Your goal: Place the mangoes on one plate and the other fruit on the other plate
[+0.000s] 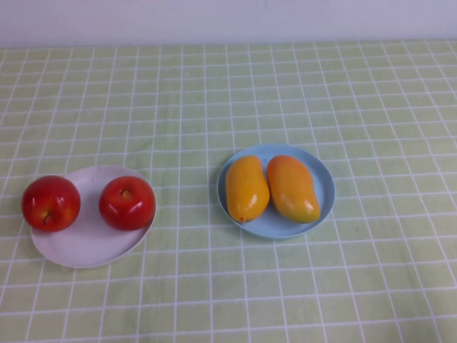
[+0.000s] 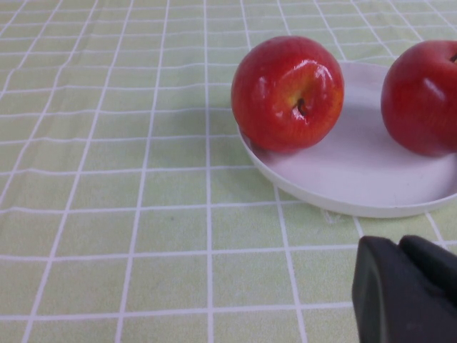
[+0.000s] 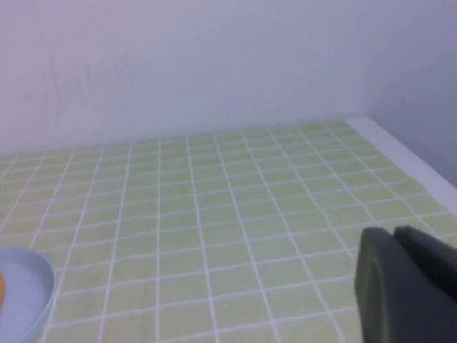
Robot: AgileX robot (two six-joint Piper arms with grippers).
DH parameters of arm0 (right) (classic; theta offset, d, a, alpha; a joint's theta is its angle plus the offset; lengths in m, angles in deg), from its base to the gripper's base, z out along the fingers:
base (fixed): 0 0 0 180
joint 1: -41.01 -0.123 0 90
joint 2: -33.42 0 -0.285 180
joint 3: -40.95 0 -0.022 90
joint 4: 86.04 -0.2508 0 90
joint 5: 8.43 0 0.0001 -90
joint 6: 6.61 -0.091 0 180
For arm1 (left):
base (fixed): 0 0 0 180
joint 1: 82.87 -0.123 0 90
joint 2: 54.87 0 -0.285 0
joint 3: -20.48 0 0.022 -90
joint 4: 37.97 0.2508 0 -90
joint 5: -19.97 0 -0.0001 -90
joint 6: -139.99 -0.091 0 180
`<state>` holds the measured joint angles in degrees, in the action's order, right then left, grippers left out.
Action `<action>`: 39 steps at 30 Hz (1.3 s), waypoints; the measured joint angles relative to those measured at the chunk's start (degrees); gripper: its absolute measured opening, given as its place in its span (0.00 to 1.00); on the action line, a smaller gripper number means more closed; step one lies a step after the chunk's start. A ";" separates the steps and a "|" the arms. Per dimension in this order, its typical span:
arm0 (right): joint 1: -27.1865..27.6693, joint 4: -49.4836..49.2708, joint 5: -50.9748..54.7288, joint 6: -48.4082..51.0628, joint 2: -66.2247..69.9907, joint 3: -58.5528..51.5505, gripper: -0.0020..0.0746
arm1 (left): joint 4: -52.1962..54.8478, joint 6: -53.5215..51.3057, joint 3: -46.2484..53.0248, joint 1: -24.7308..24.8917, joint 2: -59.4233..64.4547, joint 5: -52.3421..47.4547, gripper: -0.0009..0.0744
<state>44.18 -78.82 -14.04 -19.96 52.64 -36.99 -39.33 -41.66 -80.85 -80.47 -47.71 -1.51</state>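
Mangoes point(image 1: 271, 189) on blue plate point(image 1: 325, 187), green checked tablecloth point(image 1: 285, 93), white wall point(image 1: 228, 18) behind.

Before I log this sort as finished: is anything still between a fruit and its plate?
Nothing visible: both mangoes lie on the blue plate, both apples on the white plate. Left gripper and right gripper sit shut, empty.

Two glossy red apples point(image 1: 51, 203) point(image 1: 127, 202), each with a yellowish patch near the stem, sit on a plain white plate point(image 1: 89, 246). Two yellow-orange mangoes point(image 1: 246, 188) point(image 1: 293, 188), the right one deeper orange, lie on a light blue plate point(image 1: 325, 187). The tablecloth point(image 1: 285, 93) is pale green with a white grid. The left gripper point(image 2: 407, 289) and right gripper point(image 3: 403, 286) look dark grey, perhaps black.
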 joint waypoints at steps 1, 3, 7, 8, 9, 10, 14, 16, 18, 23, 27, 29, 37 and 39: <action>0.16 -0.10 -0.16 -0.15 -1.34 -0.35 0.01 | 0.00 0.00 0.00 0.00 0.00 0.00 0.01; 0.29 -0.33 0.91 -0.15 -4.79 -0.63 0.01 | 0.00 0.00 0.00 0.00 0.00 0.00 0.01; 0.59 -0.54 6.24 -0.15 -10.89 -0.63 0.01 | 0.00 0.00 0.00 0.00 0.00 0.00 0.01; 0.72 -0.54 7.61 -0.15 -11.50 -0.63 0.01 | 0.00 0.00 0.00 0.00 0.00 0.00 0.01; 0.72 -0.54 8.37 -0.15 -11.79 -0.63 0.01 | 0.00 0.00 0.00 0.00 -0.11 0.00 0.01; 0.72 -0.54 9.00 -0.15 -11.84 -0.74 0.01 | 0.00 0.00 0.00 0.00 -0.11 0.00 0.01; 0.72 -0.54 9.89 -0.15 -11.84 -0.84 0.01 | 0.00 0.00 0.00 0.00 -0.11 0.00 0.01; 0.72 -0.57 10.11 -0.15 -11.84 -0.84 0.01 | 0.00 0.00 0.00 0.00 -0.11 0.00 0.01; 0.72 -0.57 10.58 -0.15 -11.84 -0.84 0.01 | 0.00 0.00 0.00 0.00 -0.11 0.00 0.01; 0.72 -6.80 15.56 8.60 -11.84 -0.84 0.01 | 0.00 0.00 0.00 0.00 -0.11 0.00 0.01; 0.72 -12.39 21.14 17.98 -11.84 -0.84 0.01 | 0.00 0.00 0.00 0.00 -0.11 0.00 0.01; 0.72 -13.35 23.93 19.51 -11.84 -0.84 0.01 | 0.00 0.00 0.00 0.00 -0.11 0.00 0.01; 0.72 -15.16 26.39 20.54 -11.84 -0.96 0.01 | 0.00 0.00 0.00 0.00 -0.11 0.00 0.01; 0.72 -15.31 26.39 20.67 -11.84 -0.96 0.01 | 0.00 0.00 0.00 0.00 -0.11 0.00 0.01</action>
<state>44.90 -94.13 12.35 0.71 40.81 -37.95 -39.33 -41.66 -80.85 -80.47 -47.82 -1.51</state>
